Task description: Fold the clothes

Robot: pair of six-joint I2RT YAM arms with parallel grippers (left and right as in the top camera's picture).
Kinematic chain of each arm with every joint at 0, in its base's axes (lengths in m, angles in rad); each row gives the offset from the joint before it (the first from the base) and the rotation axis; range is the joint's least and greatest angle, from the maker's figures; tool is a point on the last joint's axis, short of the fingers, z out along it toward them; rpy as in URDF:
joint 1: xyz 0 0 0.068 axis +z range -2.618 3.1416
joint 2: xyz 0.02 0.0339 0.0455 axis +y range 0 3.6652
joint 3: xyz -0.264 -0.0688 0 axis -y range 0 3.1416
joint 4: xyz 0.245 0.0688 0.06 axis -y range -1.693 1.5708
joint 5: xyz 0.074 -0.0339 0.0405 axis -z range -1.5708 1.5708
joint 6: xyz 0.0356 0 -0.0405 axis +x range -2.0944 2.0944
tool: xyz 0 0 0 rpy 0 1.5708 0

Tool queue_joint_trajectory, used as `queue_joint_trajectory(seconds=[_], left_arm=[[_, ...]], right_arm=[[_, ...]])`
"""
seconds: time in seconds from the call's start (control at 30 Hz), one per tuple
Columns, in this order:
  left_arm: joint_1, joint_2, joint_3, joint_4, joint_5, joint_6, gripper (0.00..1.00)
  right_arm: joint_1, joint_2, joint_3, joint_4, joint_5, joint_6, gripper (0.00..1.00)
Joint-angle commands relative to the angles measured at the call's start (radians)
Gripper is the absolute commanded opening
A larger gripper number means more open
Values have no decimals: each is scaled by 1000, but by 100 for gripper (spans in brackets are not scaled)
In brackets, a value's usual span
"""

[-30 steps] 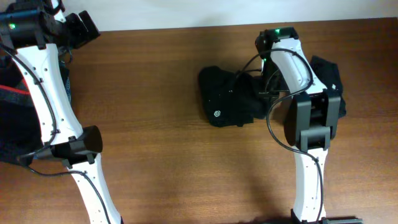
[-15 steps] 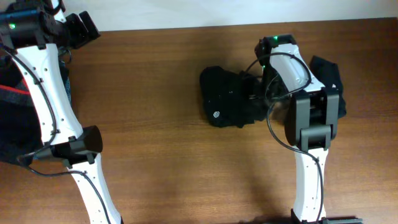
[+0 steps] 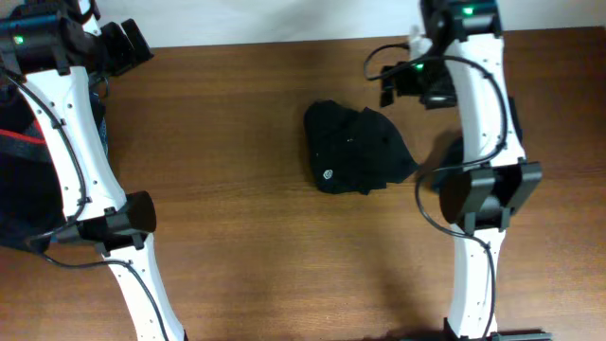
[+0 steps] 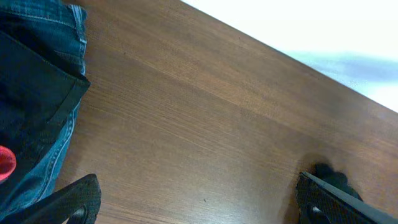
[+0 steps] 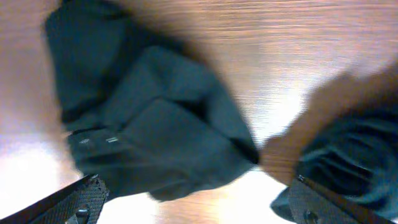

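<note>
Wooden table (image 3: 237, 142) held bunched black shirt (image 3: 350, 152) mid-surface; left jaws spread, empty; right jaws spread, clear of shirt

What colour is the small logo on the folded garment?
White logo on the black garment; best in the overhead view.

Counter (image 3: 237, 227): brown wood, fine straight grain, smooth, low satin sheen
Black shirt (image 5: 161, 130), under the right end effector (image 5: 193, 205): soft matt cloth, creased, with a small white printed mark (image 3: 329, 174)
Second black piece (image 5: 348, 162), by one finger of that end effector: matt cloth in ribbed folds
Denim garment (image 4: 37, 143), to one side of the left end effector (image 4: 199, 211): blue woven denim, stitched seam, slightly rough
Fingers (image 4: 326, 196): black, matt, finely textured
Arm shells (image 3: 66, 123): white glossy plastic; joints (image 3: 128, 213) black, matt
</note>
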Motion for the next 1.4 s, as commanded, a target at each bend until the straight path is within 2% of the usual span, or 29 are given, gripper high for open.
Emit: queue_joint_trajectory(seconds=[0.0,0.07,0.17,0.37,0.43,0.5,0.53,0.63,0.77,0.87,0.97,1.03,1.1,1.2,1.37], left_arm=[[1,-3,0,-12,30,94,99],[-3,-3,0,-14,62,142,99],[-39,-5,1,-14,159,275,99],[-195,-42,0,-14,173,354,99],[-240,-58,0,-15,145,369,100],[-274,-67,0,-15,140,433,99],[-296,-70,0,-15,139,481,99],[-328,-70,-11,-15,104,525,99],[-352,-70,-147,-14,99,567,99],[-354,-70,-267,-10,169,566,99],[-354,-70,-437,62,372,564,99],[-356,-70,-587,172,547,537,99],[-356,-70,-669,242,586,494,100],[-356,-70,-844,393,617,342,99],[-356,-70,-1028,547,764,231,99]], right_arm=[[52,-39,14,-6,-33,-36,99],[54,-60,14,-6,-7,-35,99],[47,-142,14,-6,31,-35,99],[46,-397,-2,-6,61,-37,99],[47,-491,-57,-6,67,-36,99],[49,-566,-151,-6,67,-28,99],[49,-612,-233,-6,64,-28,99],[39,-695,-406,-6,64,-10,99],[-26,-768,-553,-6,67,19,99],[-92,-766,-575,-4,37,39,99],[-148,-761,-602,25,-18,39,99],[-177,-761,-621,64,-48,40,99],[-190,-761,-623,84,-58,40,99],[-204,-760,-623,99,-72,40,99],[-206,-727,-623,112,-72,44,99]])
